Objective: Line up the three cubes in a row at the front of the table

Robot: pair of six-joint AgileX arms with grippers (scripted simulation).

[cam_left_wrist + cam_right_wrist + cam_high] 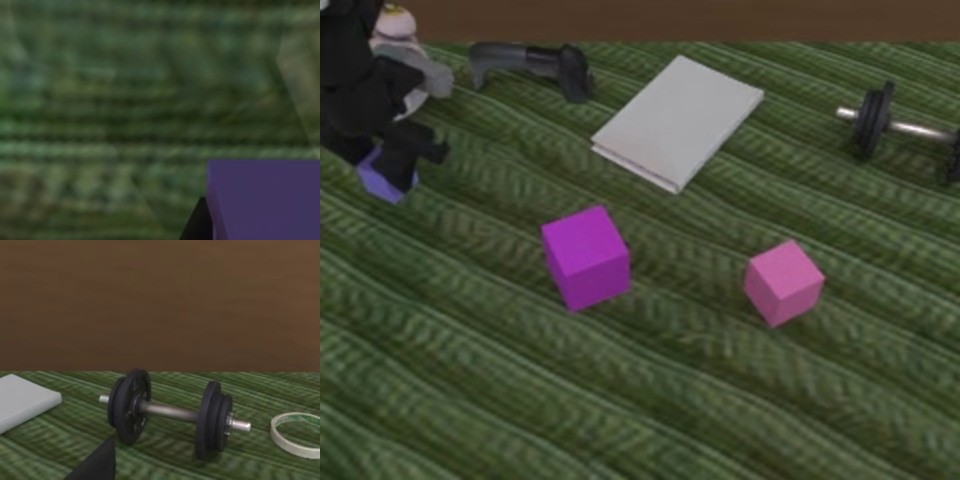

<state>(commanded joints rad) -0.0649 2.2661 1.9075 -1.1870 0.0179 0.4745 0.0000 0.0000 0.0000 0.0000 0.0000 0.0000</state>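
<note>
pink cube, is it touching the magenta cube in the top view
No, the pink cube sits apart from the magenta cube, with a wide stretch of the table and its green cloth between them.

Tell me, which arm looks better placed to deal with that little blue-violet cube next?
Probably the left. Its gripper is right over the blue-violet cube at the table's far left, and the left wrist view shows that cube close up. The right arm is out of the top view; its camera faces the dumbbell.
</note>
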